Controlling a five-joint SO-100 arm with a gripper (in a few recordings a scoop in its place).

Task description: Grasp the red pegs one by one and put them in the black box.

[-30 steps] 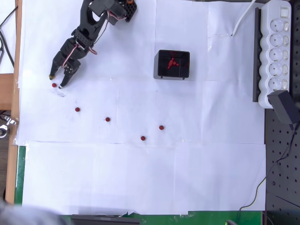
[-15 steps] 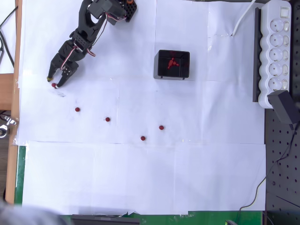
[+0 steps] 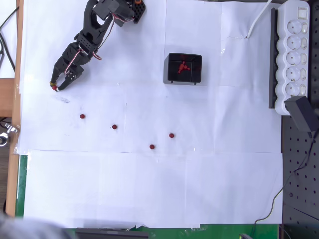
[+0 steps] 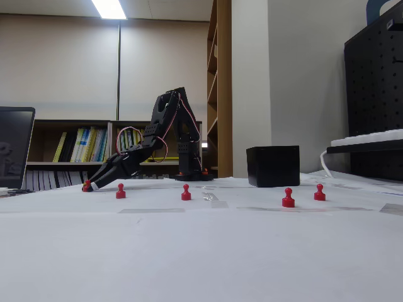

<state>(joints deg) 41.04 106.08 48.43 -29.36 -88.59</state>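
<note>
Room: in the fixed view we see a beige wall, a ceiling light and low bookshelves (image 4: 75, 146) behind the table
Surface: white paper sheets (image 3: 149, 189) cover the table; a white power strip (image 3: 296, 55) lies along the right edge in the overhead view
Arm: we see the black arm (image 3: 94, 35) reach from its base at the top toward the left edge in the overhead view; in the fixed view it slopes down to the paper
Gripper: the gripper (image 3: 54, 86) sits low at the paper with its fingers drawn together on a red peg (image 4: 86, 185); we see red at the tips in both views
Loose pegs: four more stand on the paper in the overhead view, well apart in a loose row; one (image 3: 82, 116) nearest the gripper; then one (image 3: 114, 127); then a pair (image 3: 152, 147) and (image 3: 171, 135) near each other
Box: the black box (image 3: 170, 78) stands right of the arm, well apart from the gripper; we see red pegs inside (image 3: 183, 66)
</note>
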